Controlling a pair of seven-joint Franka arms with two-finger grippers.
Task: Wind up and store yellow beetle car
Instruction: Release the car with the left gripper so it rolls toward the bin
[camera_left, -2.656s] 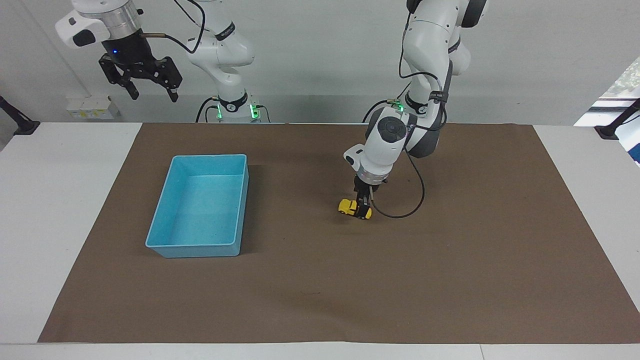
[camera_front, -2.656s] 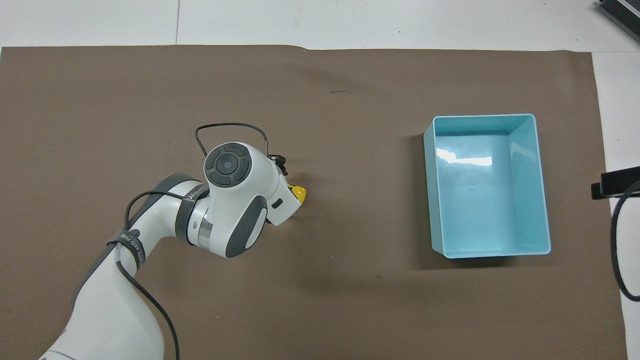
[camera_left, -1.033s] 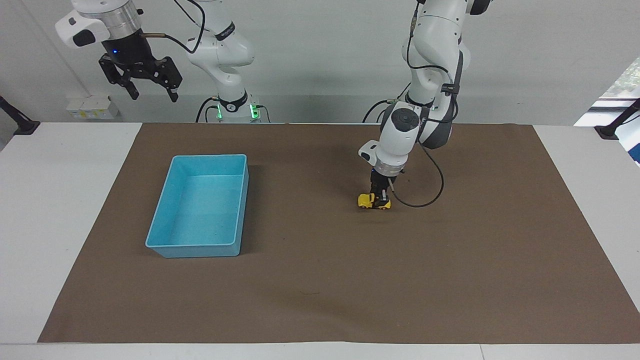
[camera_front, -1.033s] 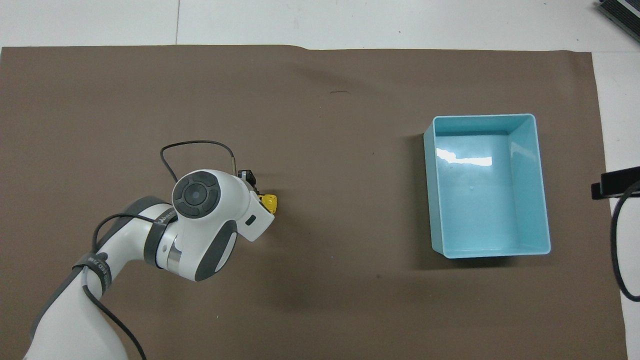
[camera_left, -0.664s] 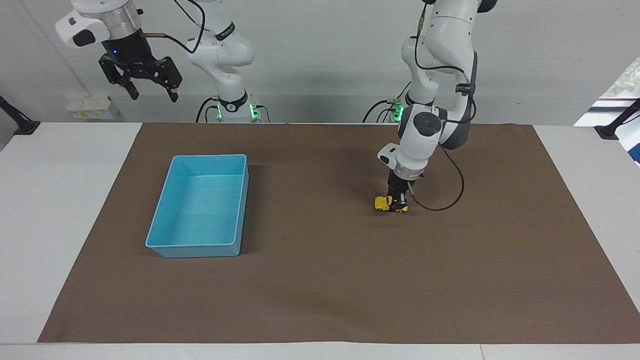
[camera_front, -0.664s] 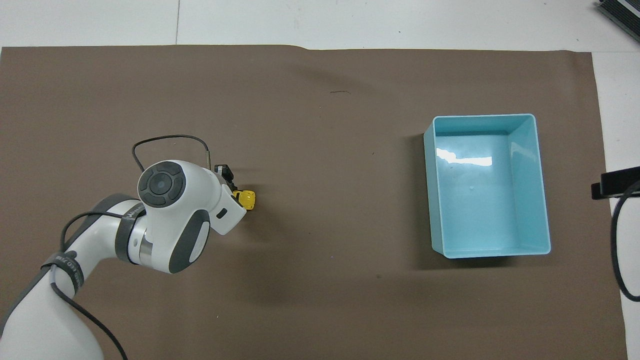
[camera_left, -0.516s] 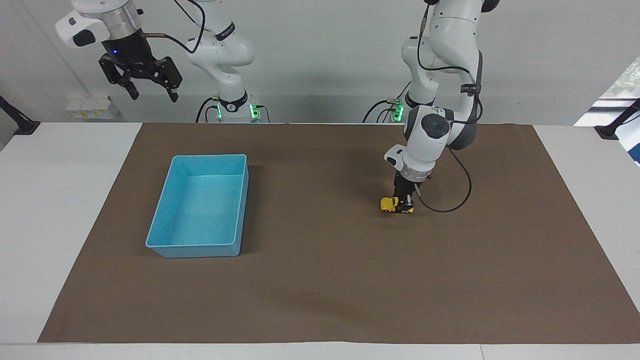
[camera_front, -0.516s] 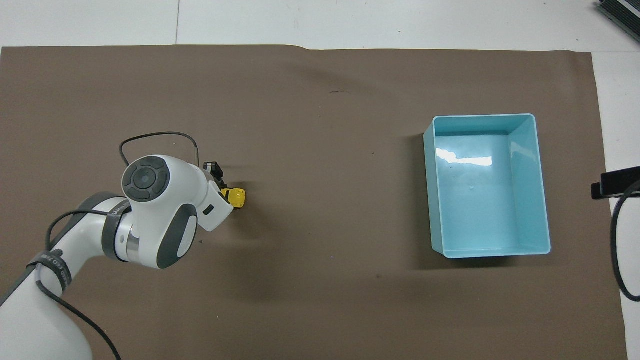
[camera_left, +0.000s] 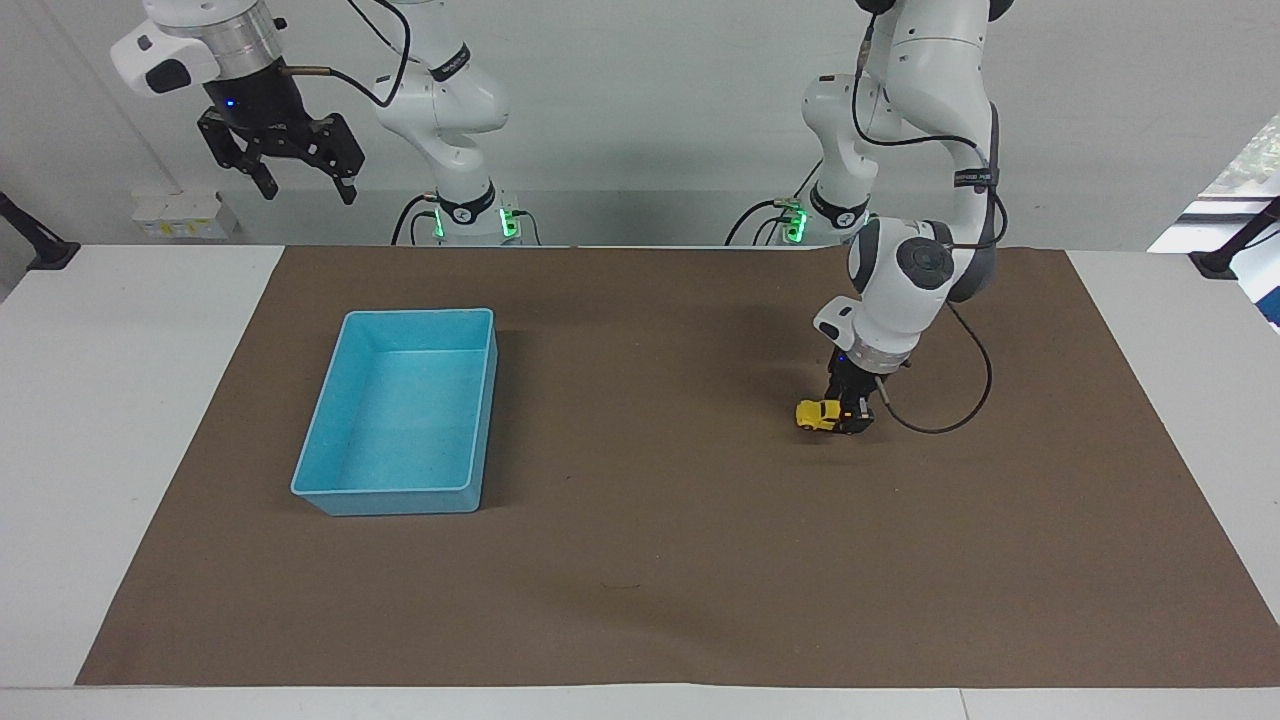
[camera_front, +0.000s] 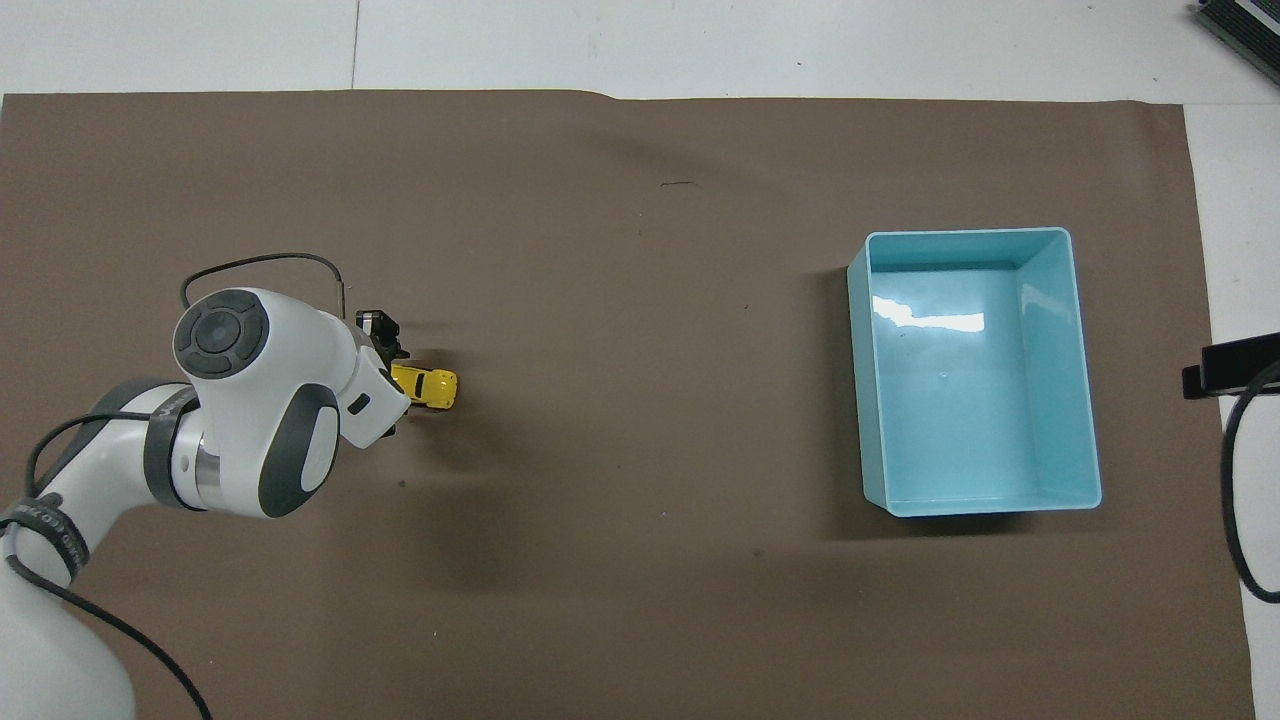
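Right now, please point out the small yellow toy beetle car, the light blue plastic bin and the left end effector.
small yellow toy beetle car (camera_left: 818, 413), facing view, on its roof.
light blue plastic bin (camera_left: 400, 493), facing view, on its wall farthest from the robots.
left end effector (camera_left: 853, 417), facing view, at the car's rear.

glossy plastic bin (camera_front: 1060, 370), matt brown paper mat (camera_front: 620, 300)

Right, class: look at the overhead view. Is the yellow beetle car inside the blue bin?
No, the yellow beetle car sits on the brown mat by the left hand, well apart from the blue bin.
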